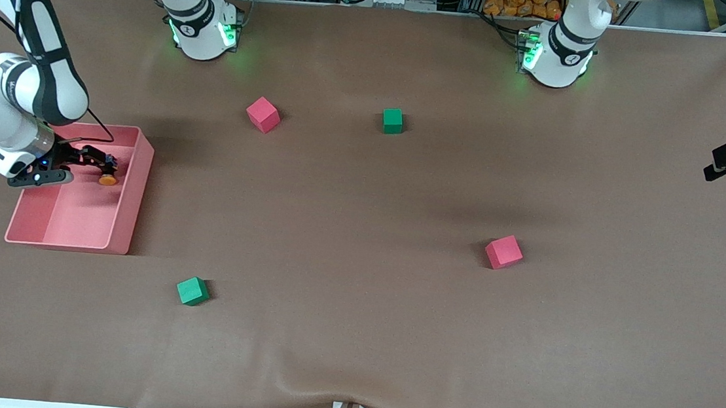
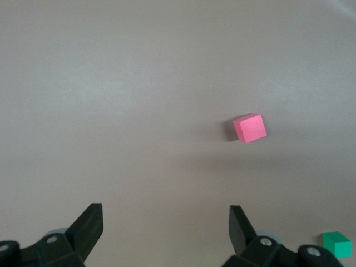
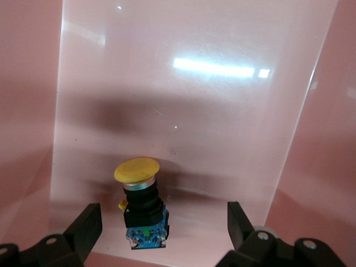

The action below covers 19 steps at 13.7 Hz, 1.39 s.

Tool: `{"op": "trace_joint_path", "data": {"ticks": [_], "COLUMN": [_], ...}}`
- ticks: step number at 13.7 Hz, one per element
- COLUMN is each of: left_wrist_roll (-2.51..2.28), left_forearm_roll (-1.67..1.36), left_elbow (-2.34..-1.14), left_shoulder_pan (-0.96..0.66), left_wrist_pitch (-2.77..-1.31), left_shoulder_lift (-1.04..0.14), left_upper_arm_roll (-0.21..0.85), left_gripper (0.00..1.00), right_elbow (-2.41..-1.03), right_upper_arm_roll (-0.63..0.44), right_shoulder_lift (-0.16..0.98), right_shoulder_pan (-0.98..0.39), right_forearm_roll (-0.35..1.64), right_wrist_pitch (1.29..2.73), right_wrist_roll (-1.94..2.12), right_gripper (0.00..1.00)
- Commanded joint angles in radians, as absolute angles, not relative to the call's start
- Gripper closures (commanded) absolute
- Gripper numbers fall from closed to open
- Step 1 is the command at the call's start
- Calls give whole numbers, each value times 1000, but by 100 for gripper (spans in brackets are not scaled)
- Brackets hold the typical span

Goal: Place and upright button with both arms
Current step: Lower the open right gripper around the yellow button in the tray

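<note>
The button (image 1: 107, 179) has an orange cap (image 3: 136, 169), a black body and a blue end (image 3: 146, 233). It lies on its side on the floor of the pink tray (image 1: 133, 197), at the right arm's end of the table. My right gripper (image 1: 105, 165) is down inside the tray. In the right wrist view it (image 3: 164, 214) is open, with one finger on each side of the button's blue end and neither touching it. My left gripper (image 1: 714, 166) hangs in the air over the left arm's end of the table. It (image 2: 166, 217) is open and holds nothing.
Two red cubes (image 1: 263, 114) (image 1: 504, 252) and two green cubes (image 1: 392, 120) (image 1: 192, 291) lie scattered on the brown table. The left wrist view shows a pink cube (image 2: 250, 128) and a green cube (image 2: 337, 245) below it. The tray's walls close in around my right gripper.
</note>
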<state>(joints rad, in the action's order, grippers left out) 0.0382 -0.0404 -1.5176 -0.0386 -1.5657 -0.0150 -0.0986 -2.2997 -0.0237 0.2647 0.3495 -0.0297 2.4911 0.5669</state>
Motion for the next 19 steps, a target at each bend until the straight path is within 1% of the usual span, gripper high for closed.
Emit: {"op": "trace_joint_path", "data": {"ticks": [1,12,19], "left_wrist_roll": [61,66,66], "left_forearm_roll": [-58,-58,-58], "left_elbow": [-1505,-1505,-1502], "left_shoulder_pan": [-32,-32,-31], "left_wrist_pitch": [-1549,-1549,-1549], "left_shoulder_lift": [-20,-20,-20], "left_upper_arm_roll": [-100,-100,-100], "left_gripper": [0,0,0], "right_elbow": [-2304,-2301,-2298], "right_upper_arm_roll": [-9,-9,-8], "right_shoulder_lift": [282,301,302], "right_shoulder_pan": [374,410,345], "right_forearm_roll": [-44,-44,-44], "right_wrist_pitch": [2539,2537,2539], "right_wrist_roll": [612,627,627], "right_gripper": [0,0,0]}}
